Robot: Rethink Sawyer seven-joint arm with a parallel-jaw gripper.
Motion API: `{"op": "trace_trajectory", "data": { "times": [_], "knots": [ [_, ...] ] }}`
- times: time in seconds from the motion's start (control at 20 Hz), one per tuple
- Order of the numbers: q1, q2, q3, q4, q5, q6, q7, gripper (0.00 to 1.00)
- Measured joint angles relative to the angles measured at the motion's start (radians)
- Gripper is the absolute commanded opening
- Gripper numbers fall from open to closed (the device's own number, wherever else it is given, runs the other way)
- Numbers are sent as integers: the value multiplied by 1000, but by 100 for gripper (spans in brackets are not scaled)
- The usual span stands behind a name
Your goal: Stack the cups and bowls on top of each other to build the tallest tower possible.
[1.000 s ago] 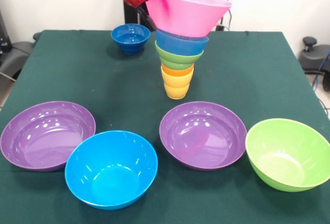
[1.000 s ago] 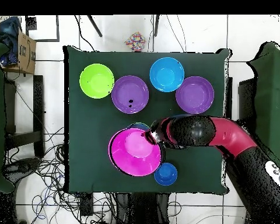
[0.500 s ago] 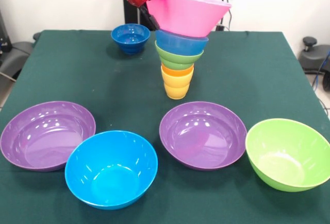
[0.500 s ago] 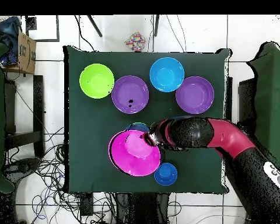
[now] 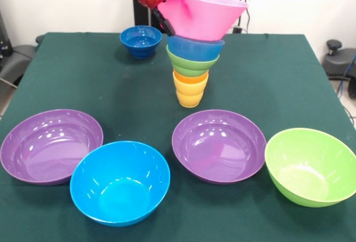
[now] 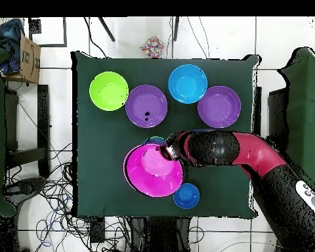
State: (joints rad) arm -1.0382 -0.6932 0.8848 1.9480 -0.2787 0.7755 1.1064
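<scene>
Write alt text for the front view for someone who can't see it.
A red robot gripper holds a large pink bowl by its rim over a tower of two orange cups and small green and blue bowls on a green table. Two purple bowls, a blue one and a green one sit in front.

Front view: looked from across the green table (image 5: 83, 69) toward the robot, low and near, bowls filling the foreground.
Overhead view: looked straight down from high, whole table (image 6: 101, 151) and surrounding floor visible.
Shared: table, pink bowl (image 5: 203, 14) (image 6: 153, 172).
</scene>
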Motion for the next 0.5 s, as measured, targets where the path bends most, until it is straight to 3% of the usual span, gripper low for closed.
{"op": "trace_trajectory", "data": {
  "times": [0.5],
  "knots": [
    [4, 0, 13, 2, 27, -40, 0, 100]
  ]
}}
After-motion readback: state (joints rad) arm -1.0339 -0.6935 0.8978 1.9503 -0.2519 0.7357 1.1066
